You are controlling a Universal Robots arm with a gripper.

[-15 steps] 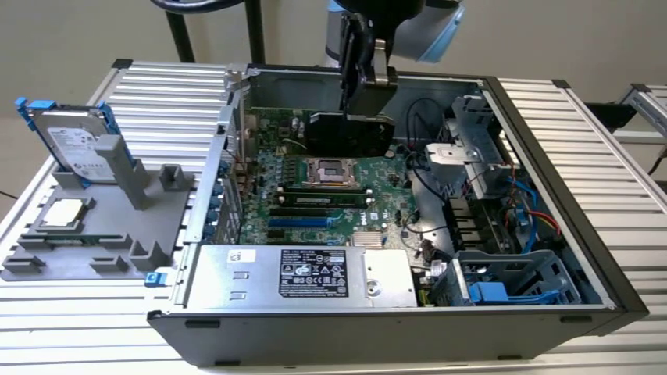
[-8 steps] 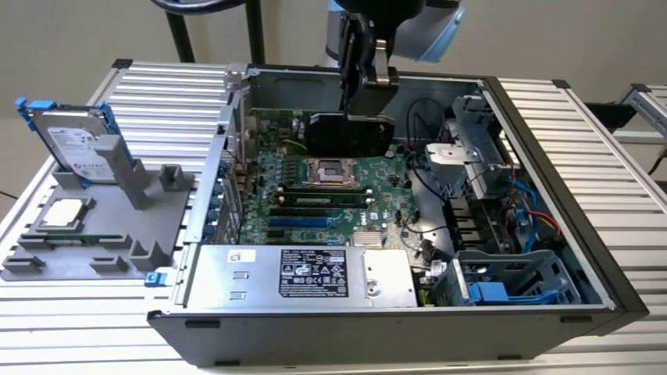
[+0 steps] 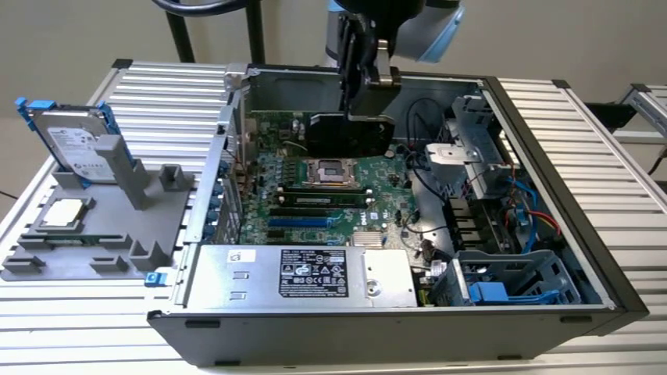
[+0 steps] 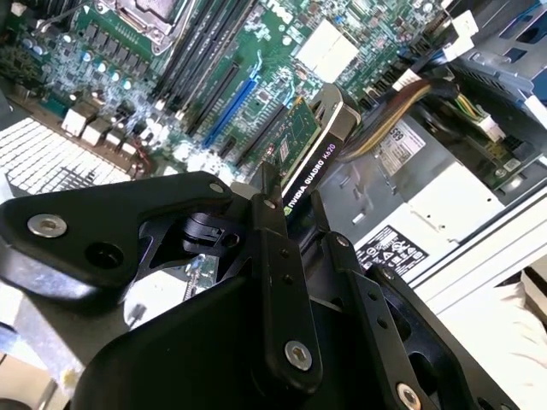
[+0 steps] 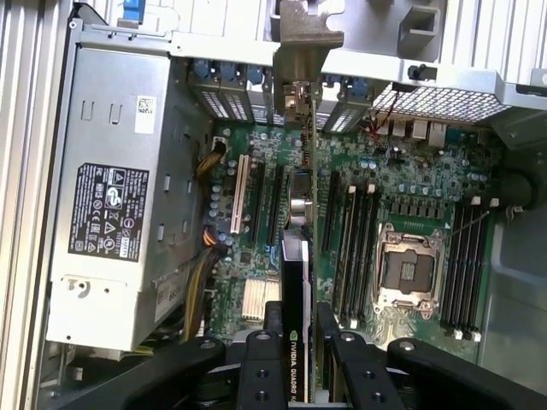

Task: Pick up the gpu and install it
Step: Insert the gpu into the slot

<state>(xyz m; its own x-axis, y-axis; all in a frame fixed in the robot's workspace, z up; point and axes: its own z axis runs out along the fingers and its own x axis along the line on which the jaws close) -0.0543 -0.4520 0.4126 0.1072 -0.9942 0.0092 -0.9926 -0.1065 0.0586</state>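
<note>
A robot arm's end effector (image 3: 367, 109) is clamped on the gpu (image 3: 349, 134) and holds it inside an open computer case (image 3: 365, 344) that lies on its side on a ribbed metal counter (image 3: 156, 86). In the exterior view the card hangs edge-down over the expansion-slot area of the green motherboard (image 3: 312, 215), on the power-supply side of the bare processor socket (image 3: 331, 170) and not seated in any slot.

In the second wrist view, the black fingers (image 4: 272, 248) of the end effector (image 4: 295, 218) pinch the gpu (image 4: 309, 149) by its near end, with the black shroud facing one side and the green card the other. In the first wrist view, the gpu (image 5: 296, 299) runs edge-on from the end effector (image 5: 299, 376) toward the slotted back wall of the case, its silver bracket (image 5: 303, 38) at the far end. It lines up between the expansion slots and the memory sockets.

A grey power supply (image 3: 302, 273) fills the near end of the case. On the exterior view's left, a grey fixture (image 3: 105, 258) on the counter carries a hard drive (image 3: 71, 144) with blue clips standing upright and a small square processor chip (image 3: 65, 212) lying flat, both well apart from the arm.
</note>
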